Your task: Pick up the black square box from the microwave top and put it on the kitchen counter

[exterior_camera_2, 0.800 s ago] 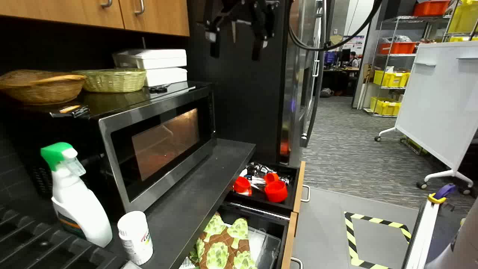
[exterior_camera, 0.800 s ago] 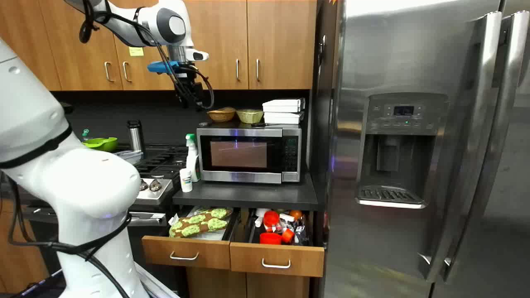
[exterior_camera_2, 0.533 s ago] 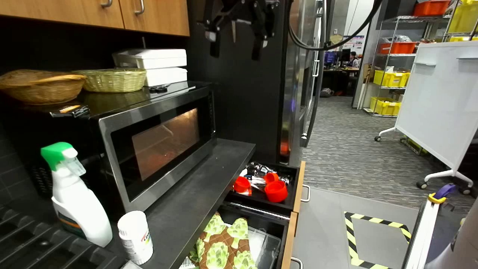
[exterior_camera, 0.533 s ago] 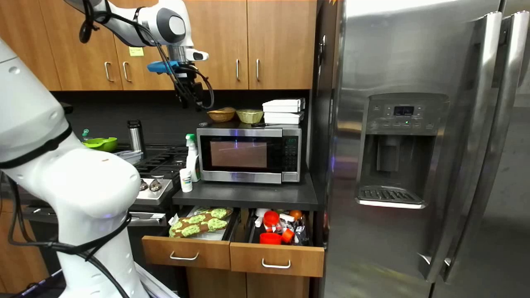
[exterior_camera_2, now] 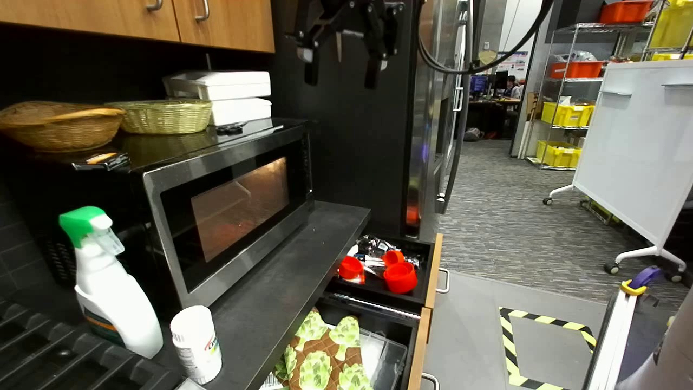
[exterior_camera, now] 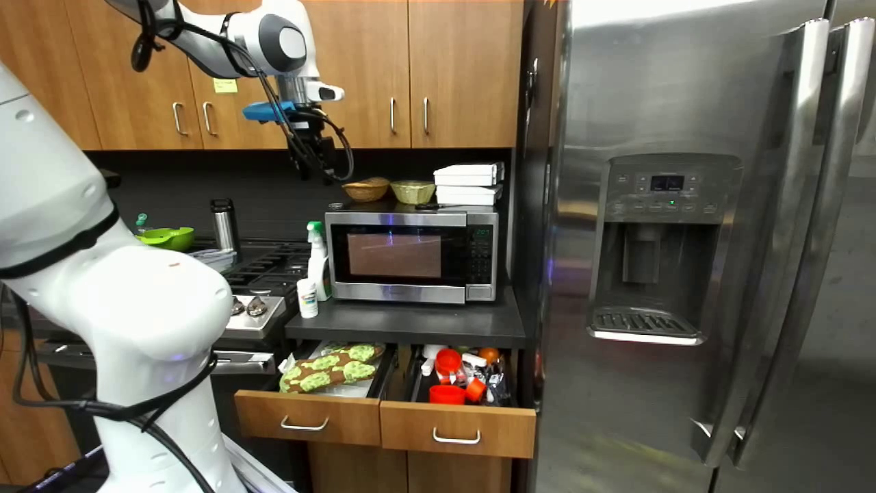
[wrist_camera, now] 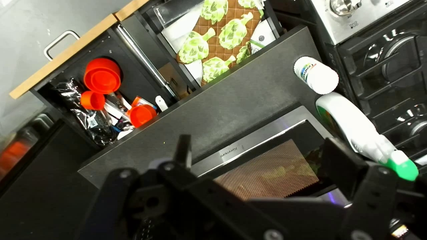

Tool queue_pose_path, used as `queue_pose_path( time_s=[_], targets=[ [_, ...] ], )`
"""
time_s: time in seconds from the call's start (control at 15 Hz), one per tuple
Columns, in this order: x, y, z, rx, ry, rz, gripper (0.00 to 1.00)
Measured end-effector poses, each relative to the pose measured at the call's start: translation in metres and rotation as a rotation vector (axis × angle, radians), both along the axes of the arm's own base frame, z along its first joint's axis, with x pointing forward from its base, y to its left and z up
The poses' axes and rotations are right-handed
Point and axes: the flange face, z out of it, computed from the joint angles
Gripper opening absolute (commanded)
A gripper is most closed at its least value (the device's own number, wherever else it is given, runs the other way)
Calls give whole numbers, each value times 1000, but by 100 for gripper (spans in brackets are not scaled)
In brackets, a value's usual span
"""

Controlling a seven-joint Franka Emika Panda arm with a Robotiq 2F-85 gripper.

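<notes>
- Barely anything shifts since the earlier frame.
- Gripper (exterior_camera_2: 341, 80) gapes wide, empty.
- Drawers (exterior_camera: 457, 419) hold red cups (exterior_camera_2: 400, 278), quilted cloth (exterior_camera_2: 325, 355).
- Low, orange-marked black square box (exterior_camera_2: 103, 161) atop microwave (exterior_camera_2: 238, 211).

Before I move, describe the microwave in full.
The microwave is boxy, with a steel-looking frame, dark top, shut dark glass door and a control panel at the door's right. Its lower strip reads Kenmore. It stands upright on the kitchen counter, bearing two baskets, stacked white containers, a small black box and another dark item.
</notes>
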Motion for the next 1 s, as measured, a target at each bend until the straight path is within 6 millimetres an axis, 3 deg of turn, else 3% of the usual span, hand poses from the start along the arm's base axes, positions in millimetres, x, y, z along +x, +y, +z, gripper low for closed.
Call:
queue_pose_path(
  time_s=[0.47,1.0],
  targets=[
    [16,3,-18,-11,41,33,100],
    [60,27,-31,-41,64,141,100]
  ],
)
